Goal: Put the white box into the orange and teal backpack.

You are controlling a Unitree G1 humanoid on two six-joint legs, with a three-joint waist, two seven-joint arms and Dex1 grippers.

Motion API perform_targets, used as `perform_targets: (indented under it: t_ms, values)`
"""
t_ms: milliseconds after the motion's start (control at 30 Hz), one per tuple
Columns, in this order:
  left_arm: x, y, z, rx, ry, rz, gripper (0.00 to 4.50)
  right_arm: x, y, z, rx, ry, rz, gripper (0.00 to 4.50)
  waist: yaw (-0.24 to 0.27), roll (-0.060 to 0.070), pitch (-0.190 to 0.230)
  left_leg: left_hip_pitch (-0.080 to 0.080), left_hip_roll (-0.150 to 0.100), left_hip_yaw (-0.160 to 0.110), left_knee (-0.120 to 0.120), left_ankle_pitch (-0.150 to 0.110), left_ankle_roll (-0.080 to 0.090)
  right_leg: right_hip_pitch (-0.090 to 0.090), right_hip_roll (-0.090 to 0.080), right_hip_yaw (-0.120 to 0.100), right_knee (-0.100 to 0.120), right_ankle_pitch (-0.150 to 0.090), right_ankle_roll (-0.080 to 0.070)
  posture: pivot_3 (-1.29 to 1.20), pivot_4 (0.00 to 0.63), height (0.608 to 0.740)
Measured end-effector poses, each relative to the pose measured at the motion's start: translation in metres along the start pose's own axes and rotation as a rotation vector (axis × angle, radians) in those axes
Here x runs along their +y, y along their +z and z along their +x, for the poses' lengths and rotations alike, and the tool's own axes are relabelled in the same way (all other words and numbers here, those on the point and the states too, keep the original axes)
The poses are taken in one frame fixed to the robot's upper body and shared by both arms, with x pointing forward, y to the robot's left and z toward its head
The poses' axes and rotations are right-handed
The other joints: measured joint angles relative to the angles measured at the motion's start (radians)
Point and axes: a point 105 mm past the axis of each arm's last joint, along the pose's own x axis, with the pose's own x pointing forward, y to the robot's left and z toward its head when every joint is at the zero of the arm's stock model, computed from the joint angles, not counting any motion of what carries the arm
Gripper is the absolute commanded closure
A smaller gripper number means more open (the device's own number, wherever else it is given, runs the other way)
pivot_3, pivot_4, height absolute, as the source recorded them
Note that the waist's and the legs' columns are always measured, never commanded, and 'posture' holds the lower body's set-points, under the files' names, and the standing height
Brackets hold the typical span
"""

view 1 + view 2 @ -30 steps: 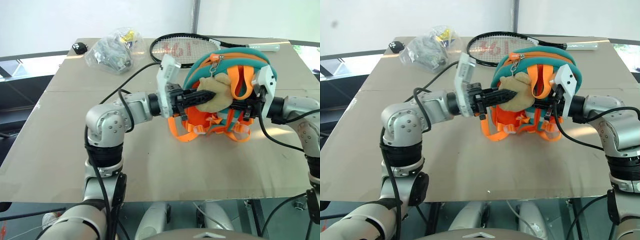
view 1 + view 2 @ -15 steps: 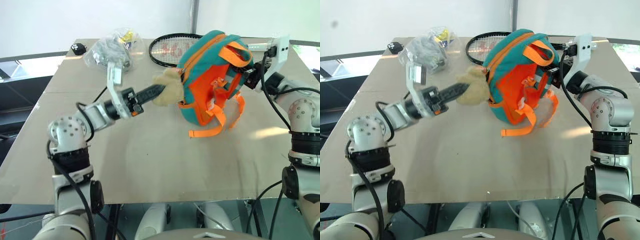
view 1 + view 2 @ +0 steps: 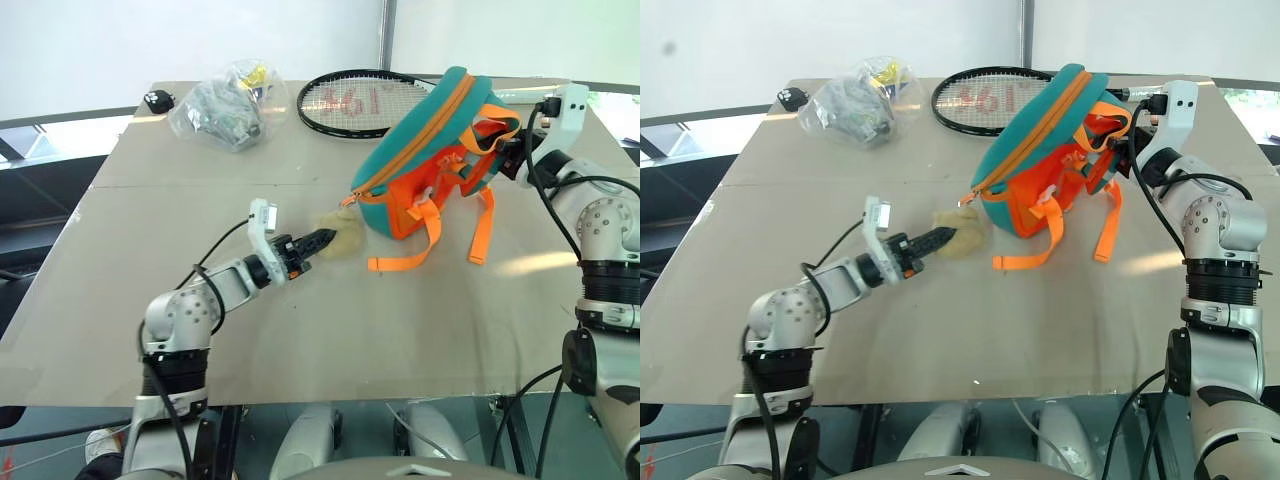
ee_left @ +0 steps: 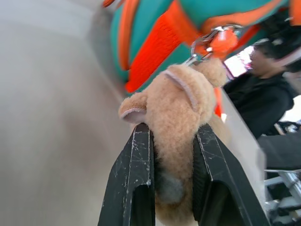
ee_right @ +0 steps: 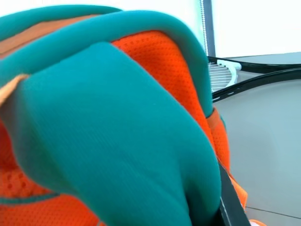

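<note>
Tan plush is what the left gripper (image 3: 312,240) has clamped between its two black fingers (image 4: 136,188): the small bear (image 4: 181,106) that hangs by a clip from the orange and teal backpack (image 3: 425,135). The bear lies low, near the counter (image 3: 300,330), at the backpack's lower left end. To the right the backpack hangs tilted, its far end lifted, orange straps (image 3: 480,225) dangling down to the counter. The right gripper (image 3: 512,160) is shut on the backpack's upper part near the top handle, holding that end up.

The task looks nearly done. The orange zip line running round the teal shell seems closed, though I cannot be sure along its whole length, and the white box is nowhere on the counter as seen here. So what is left, by my reading, is finishing the zip pull, letting go of the plush and setting the backpack down.

Behind, from left to right, lie a small black object (image 3: 158,98), a clear plastic bag of grey and yellow items (image 3: 228,100) and a black tennis racket (image 3: 360,100), all well apart from the left gripper. With both grippers occupied, the left is working the zip by the plush while the right holds the backpack.
</note>
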Motion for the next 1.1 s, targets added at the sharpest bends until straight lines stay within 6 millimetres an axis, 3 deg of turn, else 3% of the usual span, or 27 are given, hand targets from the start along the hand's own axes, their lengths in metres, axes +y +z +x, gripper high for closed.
perform_targets:
  t_ms: [167, 200, 300, 433, 467, 500, 533, 633, 733, 900, 1000, 1100]
  values:
    - [-0.007, -0.005, 0.03, 0.001, 0.038, 0.055, 4.18, -0.009, 0.01, -0.005, -0.038, -0.062, 0.014, 4.5, 0.012, 0.0, 0.0, -0.001, -0.001, -0.001, 0.0, 0.0, 0.0, 0.0, 0.0, 0.0, 0.0, 0.0, 0.0, 0.0, 0.15, 0.74]
    - [-0.012, 0.002, 0.033, -0.041, 0.019, 0.087, 4.18, -0.007, 0.016, -0.013, -0.049, -0.049, -0.036, 4.5, 0.015, 0.0, 0.0, -0.002, -0.001, -0.001, 0.0, 0.0, 0.0, -0.001, 0.0, -0.001, 0.0, 0.0, 0.0, 0.0, 0.15, 0.74]
    - [-0.017, 0.015, 0.03, -0.127, -0.018, 0.126, 4.18, 0.008, 0.024, -0.029, -0.057, 0.012, -0.164, 4.5, 0.017, 0.0, 0.0, -0.005, 0.002, 0.0, -0.001, 0.0, 0.0, -0.001, 0.002, -0.001, 0.0, 0.0, 0.0, 0.0, 0.15, 0.74]
    - [-0.01, 0.033, 0.017, -0.168, 0.003, 0.304, 4.18, 0.039, 0.005, -0.037, 0.0, 0.129, -0.311, 4.5, 0.004, 0.0, 0.0, -0.004, 0.003, 0.003, -0.002, 0.0, 0.0, -0.001, 0.002, 0.001, -0.001, 0.0, 0.0, 0.0, 0.15, 0.74]
    - [-0.009, 0.036, 0.013, -0.169, 0.005, 0.359, 3.4, 0.045, -0.003, -0.036, 0.008, 0.14, -0.32, 3.7, -0.001, 0.0, 0.0, -0.004, 0.003, 0.003, -0.003, 0.0, 0.0, -0.001, 0.002, 0.001, -0.001, 0.0, 0.0, 0.0, 0.15, 0.74]
    - [-0.01, 0.036, 0.013, -0.17, 0.003, 0.372, 3.18, 0.046, -0.005, -0.035, 0.009, 0.144, -0.316, 3.48, -0.001, 0.0, 0.0, -0.004, 0.003, 0.003, -0.002, 0.0, 0.0, -0.001, 0.002, 0.001, -0.001, 0.0, 0.0, 0.0, 0.15, 0.74]
    - [-0.012, 0.036, 0.012, -0.173, -0.009, 0.402, 2.81, 0.05, -0.013, -0.035, 0.017, 0.153, -0.309, 2.97, -0.001, 0.0, 0.0, -0.003, 0.002, 0.002, -0.003, 0.0, 0.0, -0.002, 0.001, 0.001, -0.001, 0.0, 0.0, 0.0, 0.15, 0.74]
    - [-0.015, 0.037, 0.008, -0.169, -0.022, 0.466, 1.24, 0.06, -0.031, -0.038, 0.062, 0.189, -0.338, 1.43, -0.001, 0.0, 0.0, -0.003, 0.002, 0.001, -0.003, 0.0, 0.0, -0.003, 0.002, 0.001, -0.001, 0.0, 0.0, 0.0, 0.15, 0.74]
    - [-0.016, 0.042, -0.002, -0.166, -0.021, 0.521, 0.0, 0.067, -0.036, -0.048, 0.083, 0.227, -0.372, 0.07, -0.001, 0.0, 0.0, -0.003, 0.002, 0.0, -0.004, 0.0, 0.0, -0.003, 0.002, 0.001, -0.001, 0.0, 0.0, 0.0, 0.15, 0.74]
    - [-0.014, 0.034, -0.029, -0.098, -0.033, 0.598, 0.0, 0.077, -0.059, -0.077, 0.185, 0.329, -0.399, 0.02, -0.001, 0.0, 0.0, -0.003, 0.002, 0.0, -0.005, 0.0, 0.0, -0.003, 0.002, 0.001, -0.006, 0.0, 0.0, 0.0, 0.15, 0.74]
    - [-0.014, 0.026, -0.043, -0.047, -0.044, 0.634, 0.0, 0.067, -0.079, -0.102, 0.271, 0.359, -0.45, 0.02, 0.007, 0.0, 0.0, -0.003, 0.002, -0.001, -0.006, 0.0, 0.0, -0.003, 0.002, 0.0, -0.009, 0.0, 0.0, 0.0, 0.15, 0.74]
    - [-0.012, 0.026, -0.055, -0.03, -0.033, 0.652, 0.0, 0.058, -0.084, -0.116, 0.281, 0.358, -0.466, 0.02, 0.01, 0.0, 0.0, -0.003, 0.002, -0.002, -0.006, 0.0, 0.0, -0.002, 0.002, 0.0, -0.009, 0.0, 0.0, 0.0, 0.15, 0.74]
